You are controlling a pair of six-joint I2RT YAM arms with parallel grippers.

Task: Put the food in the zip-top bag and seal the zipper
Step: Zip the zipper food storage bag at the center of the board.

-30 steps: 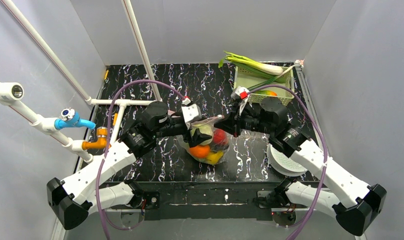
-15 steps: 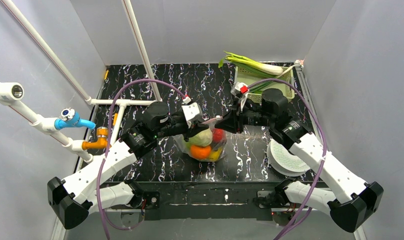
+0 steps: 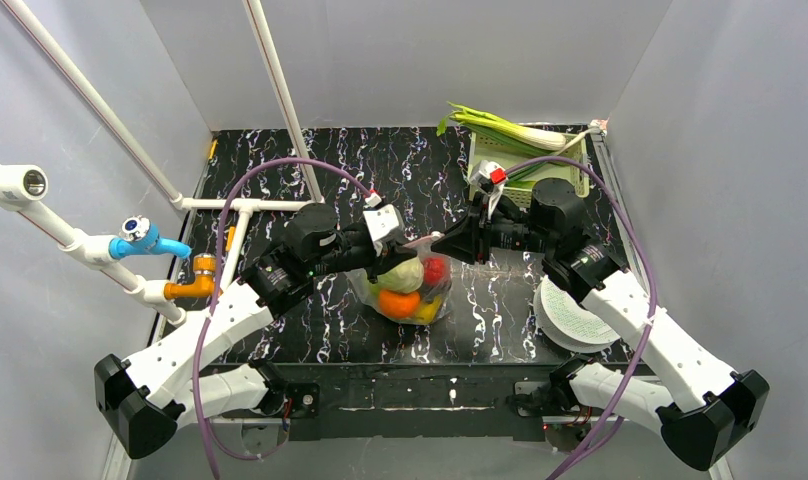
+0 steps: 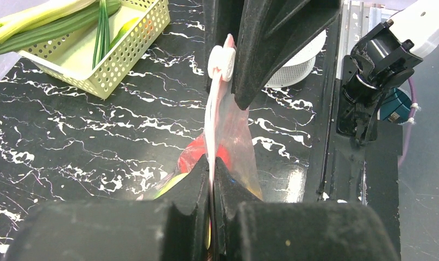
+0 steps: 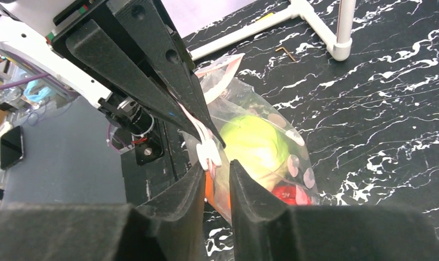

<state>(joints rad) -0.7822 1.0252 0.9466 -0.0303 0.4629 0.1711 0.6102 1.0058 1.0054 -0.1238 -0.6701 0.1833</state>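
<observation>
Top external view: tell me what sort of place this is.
Likely a robotics lab test cell: plain grey walls boxing in a black marbled table, with a white pipe frame mounted alongside.

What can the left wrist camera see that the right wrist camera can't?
Only the left wrist view shows the pale green mesh basket with the leek, plus a white perforated disc. Only the right wrist view shows the white pipe frame and a small L-shaped metal piece near it. Both show the zip-top bag, its pink zipper and a red food.
</observation>
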